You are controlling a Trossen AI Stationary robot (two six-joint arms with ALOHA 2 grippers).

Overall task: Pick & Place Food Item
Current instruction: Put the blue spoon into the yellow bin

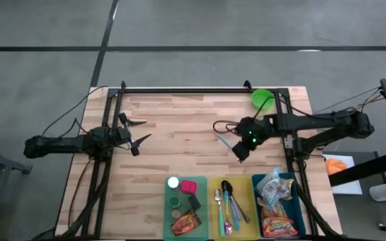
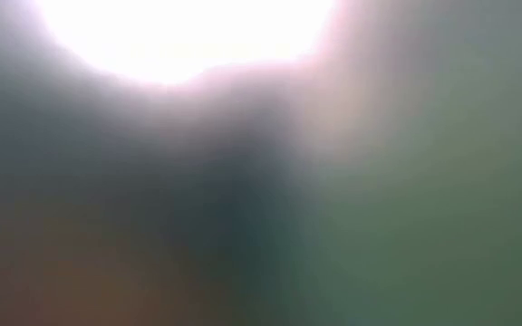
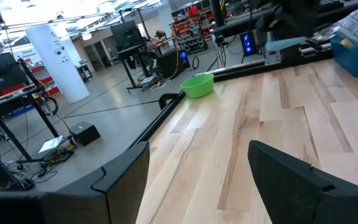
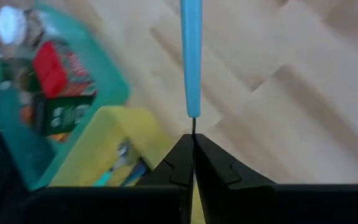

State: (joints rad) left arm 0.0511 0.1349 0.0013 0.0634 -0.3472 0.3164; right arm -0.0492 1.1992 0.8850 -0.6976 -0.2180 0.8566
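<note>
Our right jaws are clenched tight, with a blue stick [image 4: 191,59] just ahead of their tips. A thin dark line seems to join the two, but we cannot tell whether it is truly gripped. No food is held. The snack packets [image 1: 274,199] lie untouched in the blue tray [image 1: 303,213], off to one side of these jaws, past the yellow tray [image 1: 216,223] and well apart from them. Our left jaws wait released, far across the desk [image 1: 179,117], likely to stay clear.
</note>
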